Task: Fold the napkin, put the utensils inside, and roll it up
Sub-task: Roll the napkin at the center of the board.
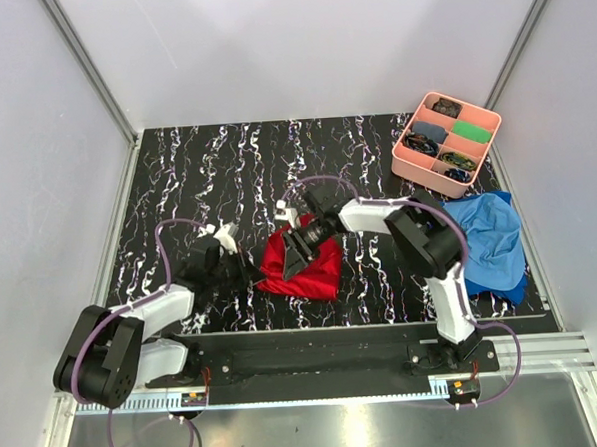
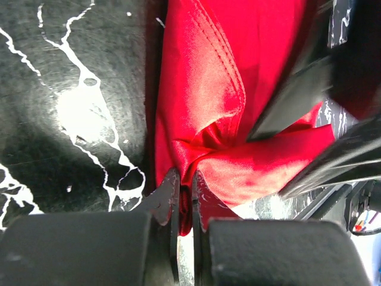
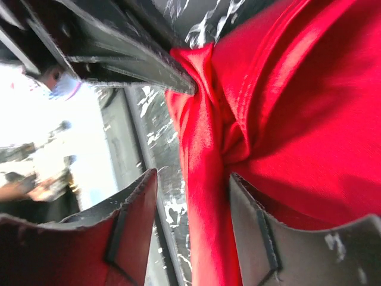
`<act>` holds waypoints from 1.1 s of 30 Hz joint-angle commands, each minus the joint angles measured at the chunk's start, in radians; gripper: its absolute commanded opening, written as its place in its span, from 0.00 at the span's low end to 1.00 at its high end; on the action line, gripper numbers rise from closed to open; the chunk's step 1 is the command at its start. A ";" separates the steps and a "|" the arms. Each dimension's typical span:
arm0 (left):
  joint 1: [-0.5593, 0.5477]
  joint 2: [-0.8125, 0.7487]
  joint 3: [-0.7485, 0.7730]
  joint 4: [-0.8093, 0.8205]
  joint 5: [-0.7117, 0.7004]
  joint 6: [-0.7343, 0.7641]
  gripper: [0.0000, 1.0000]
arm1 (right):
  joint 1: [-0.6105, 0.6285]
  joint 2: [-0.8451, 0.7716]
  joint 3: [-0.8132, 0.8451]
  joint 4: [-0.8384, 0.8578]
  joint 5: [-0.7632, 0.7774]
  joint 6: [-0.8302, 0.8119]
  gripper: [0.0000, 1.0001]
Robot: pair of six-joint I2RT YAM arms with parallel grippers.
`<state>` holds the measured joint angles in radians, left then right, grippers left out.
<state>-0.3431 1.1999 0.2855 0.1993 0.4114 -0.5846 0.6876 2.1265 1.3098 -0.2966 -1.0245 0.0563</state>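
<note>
On the near middle of the table (image 1: 176,180): both grippers at the red napkin (image 1: 316,275)

Between our two arms the napkin lies bunched and creased, close to the table's near edge. Our left gripper (image 2: 186,185) is clamped tight on the napkin's left edge, pinching a twist of red cloth. Our right gripper (image 3: 193,179) has its jaws apart, astride a raised ridge of cloth. A pink tray (image 1: 403,160) sits far right, with a blue cloth (image 1: 490,238) just nearer.

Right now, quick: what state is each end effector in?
Left end effector: closed, pinching the napkin edge.
Right end effector: open, straddling a napkin fold, not gripping it.
</note>
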 commanded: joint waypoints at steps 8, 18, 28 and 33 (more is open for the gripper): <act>0.000 0.039 0.119 -0.195 -0.046 -0.018 0.00 | 0.252 -0.419 -0.164 0.103 0.777 -0.176 0.64; -0.002 0.079 0.176 -0.299 -0.037 -0.014 0.00 | 0.489 -0.407 -0.346 0.358 1.181 -0.242 0.67; 0.000 0.084 0.181 -0.310 -0.034 -0.011 0.00 | 0.543 -0.381 -0.357 0.424 1.294 -0.355 0.69; -0.002 0.086 0.184 -0.311 -0.029 -0.008 0.00 | 0.541 -0.329 -0.345 0.396 1.268 -0.354 0.68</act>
<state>-0.3428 1.2728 0.4461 -0.0780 0.3923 -0.6037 1.2285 1.7576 0.9535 0.0826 0.2211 -0.2733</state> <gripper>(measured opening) 0.050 0.684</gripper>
